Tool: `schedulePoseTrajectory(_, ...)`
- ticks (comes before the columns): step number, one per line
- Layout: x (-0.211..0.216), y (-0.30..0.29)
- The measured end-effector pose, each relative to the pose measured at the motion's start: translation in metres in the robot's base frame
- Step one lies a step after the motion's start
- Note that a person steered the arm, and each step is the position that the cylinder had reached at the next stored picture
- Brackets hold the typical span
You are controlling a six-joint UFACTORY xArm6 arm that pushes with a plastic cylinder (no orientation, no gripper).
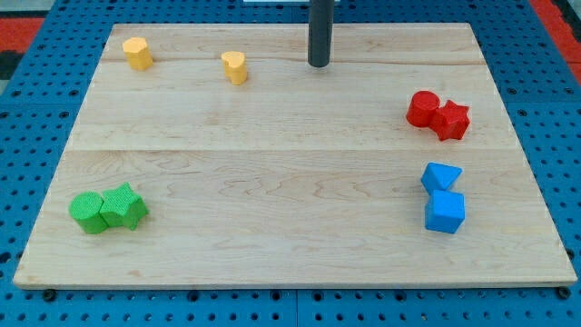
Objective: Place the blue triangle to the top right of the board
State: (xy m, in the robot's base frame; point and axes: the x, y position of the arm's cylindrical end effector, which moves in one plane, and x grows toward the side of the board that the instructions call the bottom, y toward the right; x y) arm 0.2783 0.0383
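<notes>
Eight blocks on the desk point(272, 182), paired off in four corners. Blue triangle point(440, 175) at the view's right, lower half, touching the blue cube point(445, 213) just below it — flat-faced wedge, point toward the view's right. Red cylinder point(422, 108) and red star point(451, 120) directly above, between triangle and top-right target; likely forces a push around rather than straight up. Tip point(319, 64) parked near the view's top, centre, well apart from every block — touching nothing. No fingers on this rig, so nothing grasped, rod only. Yellow pair point(138, 54) top left, green pair point(109, 211) bottom left — clear of the route.
</notes>
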Motion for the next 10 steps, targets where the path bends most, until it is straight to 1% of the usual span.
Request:
schedulePoseTrajectory(3,-0.001,-0.018)
schedulePoseTrajectory(4,0.018,0.002)
schedulePoseTrajectory(5,0.064,0.04)
schedulePoseTrajectory(6,0.111,0.043)
schedulePoseTrajectory(7,0.137,0.047)
schedulePoseTrajectory(8,0.137,0.094)
schedulePoseTrajectory(9,0.154,0.121)
schedulePoseTrajectory(10,0.184,0.166)
